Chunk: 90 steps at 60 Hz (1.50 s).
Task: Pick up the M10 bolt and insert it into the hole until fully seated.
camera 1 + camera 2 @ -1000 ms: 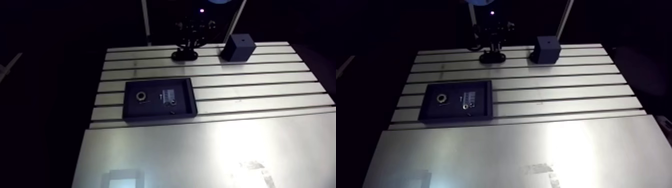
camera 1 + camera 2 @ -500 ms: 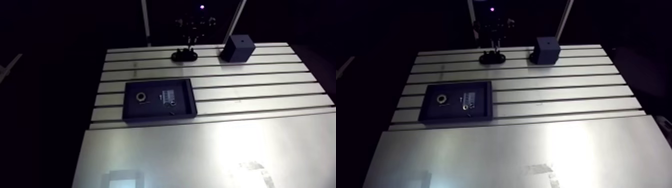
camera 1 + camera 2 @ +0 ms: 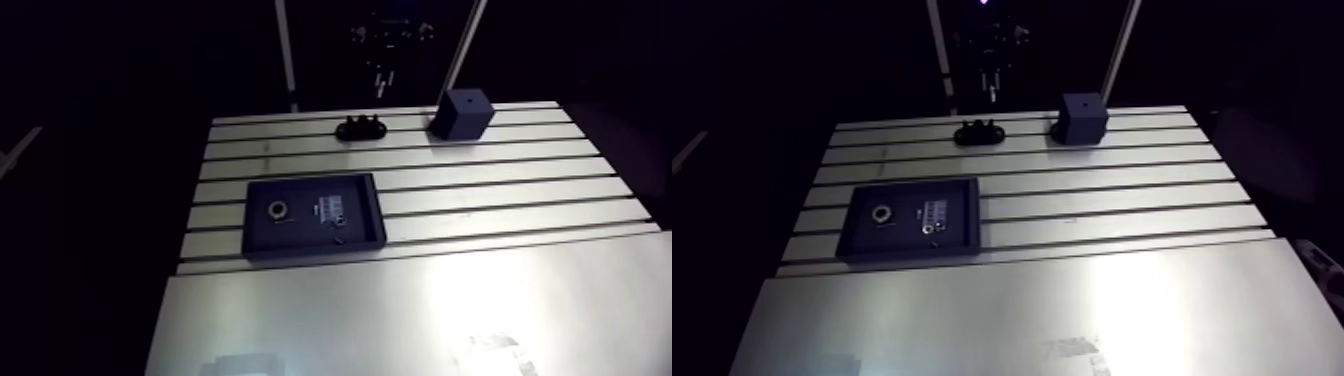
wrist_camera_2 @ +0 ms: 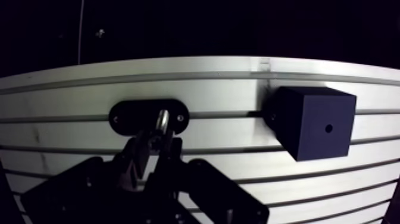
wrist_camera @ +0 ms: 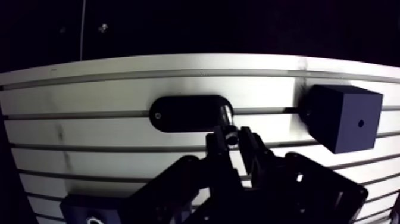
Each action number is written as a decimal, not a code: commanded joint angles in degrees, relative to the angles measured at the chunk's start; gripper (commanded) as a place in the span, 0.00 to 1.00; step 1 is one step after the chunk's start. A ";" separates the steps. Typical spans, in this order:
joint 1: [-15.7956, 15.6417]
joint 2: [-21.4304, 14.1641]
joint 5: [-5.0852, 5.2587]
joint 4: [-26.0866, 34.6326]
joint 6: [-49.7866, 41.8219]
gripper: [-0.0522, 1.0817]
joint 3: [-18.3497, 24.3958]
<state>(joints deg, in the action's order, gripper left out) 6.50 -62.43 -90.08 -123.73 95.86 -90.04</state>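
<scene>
- The fingers (image 5: 252,152) pinch the M10 bolt (image 4: 162,121), holding it above the black oval holder (image 5: 181,113). Just before, they reached down to that holder.
- On the slotted counter (image 3: 480,300), a dark tray (image 3: 262,235) of small parts lies nearest. The holder is beyond it, and a black cube (image 3: 461,112) sits by the far edge. The room is dark.
- Only the wrist view shows the gripped bolt and the cube's hole (image 5: 361,124) plainly.

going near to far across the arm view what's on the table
smooth plate → dark tray → black oval holder; the dark cube sits about level with the holder, so it is left out of the order
</scene>
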 commanded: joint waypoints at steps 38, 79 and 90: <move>7.74 3.69 -0.74 30.27 1.04 1.00 21.63; 12.62 6.56 -2.87 34.75 3.66 1.00 24.97; 13.44 7.64 -2.78 34.31 4.29 1.00 24.87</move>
<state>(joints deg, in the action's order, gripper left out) 19.02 -55.53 -92.83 -89.12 99.56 -64.97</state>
